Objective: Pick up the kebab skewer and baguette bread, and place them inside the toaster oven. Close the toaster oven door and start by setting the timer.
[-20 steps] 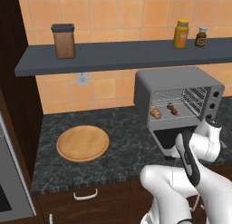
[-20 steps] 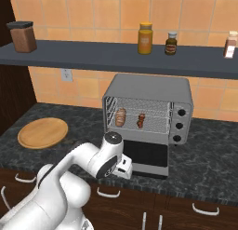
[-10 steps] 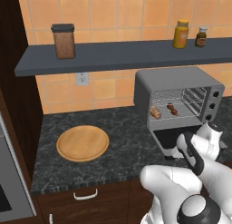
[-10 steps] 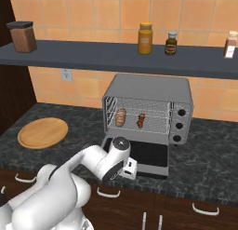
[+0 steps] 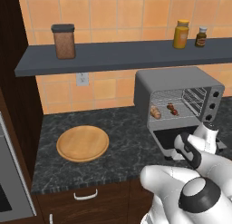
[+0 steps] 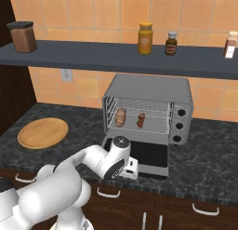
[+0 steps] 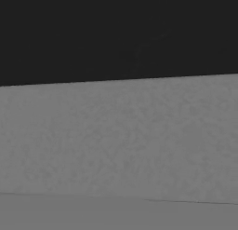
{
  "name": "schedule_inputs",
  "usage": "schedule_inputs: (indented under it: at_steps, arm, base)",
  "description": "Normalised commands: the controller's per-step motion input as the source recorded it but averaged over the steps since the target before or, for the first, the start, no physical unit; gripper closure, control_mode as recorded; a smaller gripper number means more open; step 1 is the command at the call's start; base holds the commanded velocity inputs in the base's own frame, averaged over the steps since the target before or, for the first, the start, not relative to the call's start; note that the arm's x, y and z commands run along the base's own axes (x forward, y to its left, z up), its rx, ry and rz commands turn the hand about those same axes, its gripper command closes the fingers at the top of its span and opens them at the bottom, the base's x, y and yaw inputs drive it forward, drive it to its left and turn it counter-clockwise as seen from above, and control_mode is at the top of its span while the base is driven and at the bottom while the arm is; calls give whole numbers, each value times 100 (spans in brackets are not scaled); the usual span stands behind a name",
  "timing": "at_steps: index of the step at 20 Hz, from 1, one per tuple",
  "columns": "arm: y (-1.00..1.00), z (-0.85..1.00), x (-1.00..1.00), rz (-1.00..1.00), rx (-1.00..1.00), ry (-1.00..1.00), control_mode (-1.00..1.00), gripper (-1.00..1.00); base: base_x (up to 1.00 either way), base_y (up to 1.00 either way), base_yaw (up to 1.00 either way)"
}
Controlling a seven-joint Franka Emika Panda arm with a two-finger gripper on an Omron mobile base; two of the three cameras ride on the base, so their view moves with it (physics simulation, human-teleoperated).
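The boxy grey metal toaster oven [image 5: 181, 98] stands on the dark speckled stone surface [image 5: 122, 141] against the orange tiled wall, its wide dark glass door [image 6: 151, 157] folded down flat toward the front edge. Inside, on the wire rack [image 6: 139, 124], the short golden-brown baguette bread [image 6: 121, 117] lies to the left and the thin kebab skewer [image 6: 141, 120] with dark red chunks lies just beside it to the right, the two apart. The white arm reaches low in front of the lowered door, its hand [image 6: 131, 165] at the door's near left corner; whether its fingers are spread or pressed together I cannot tell. A round wooden board [image 5: 82, 143] rests on the surface well to the left. On the grey wall shelf [image 5: 118, 55] stand a brown lidded canister [image 5: 64, 41], a yellow jar [image 5: 181, 34] and a small dark bottle [image 5: 200, 37].
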Motion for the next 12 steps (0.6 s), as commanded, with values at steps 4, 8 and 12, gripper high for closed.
schedule_inputs:
  at_steps: [4,8,12]
  arm:
    - [32,-40,-5,2,-2,-9,-100,-100]
    - [34,-34,-4,0,0,-23,-100,-100]
    - [51,-35,2,0,0,-29,-100,-100]
  base:
    - [0,0,0]
    - [0,0,0]
    - [0,0,0]
